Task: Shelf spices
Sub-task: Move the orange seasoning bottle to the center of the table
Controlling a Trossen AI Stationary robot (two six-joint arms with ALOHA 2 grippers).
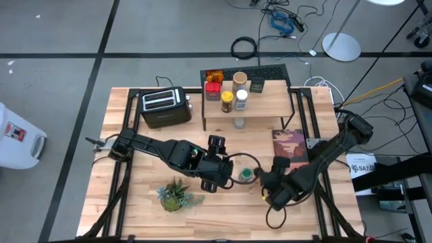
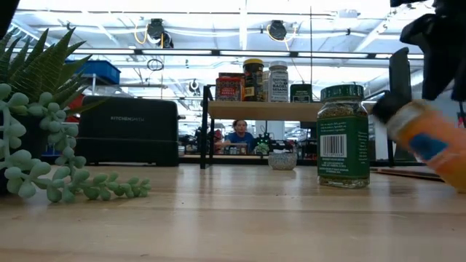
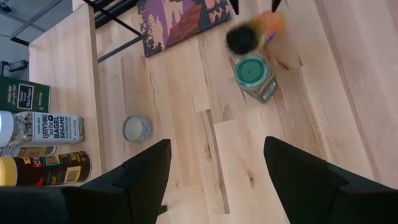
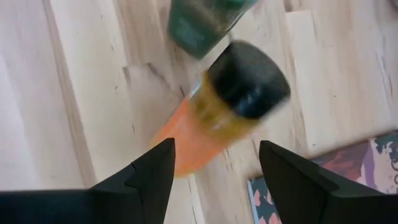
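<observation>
Blurred beyond reading just ahead of the right claw (image 4: 214,165): orange bottle (image 4: 217,109), label illegible, base hidden behind the claw's fingers. Beyond it, green-lidded jar (image 4: 202,22), cut off by the right wrist view's edge. In the low view, same orange bottle (image 2: 429,142) smeared and cut off at the edge. Labels of the spices on the shelf (image 1: 270,101), far from both claws, too small to read from above. Plant (image 2: 36,124) cropped at the low view's edge.
</observation>
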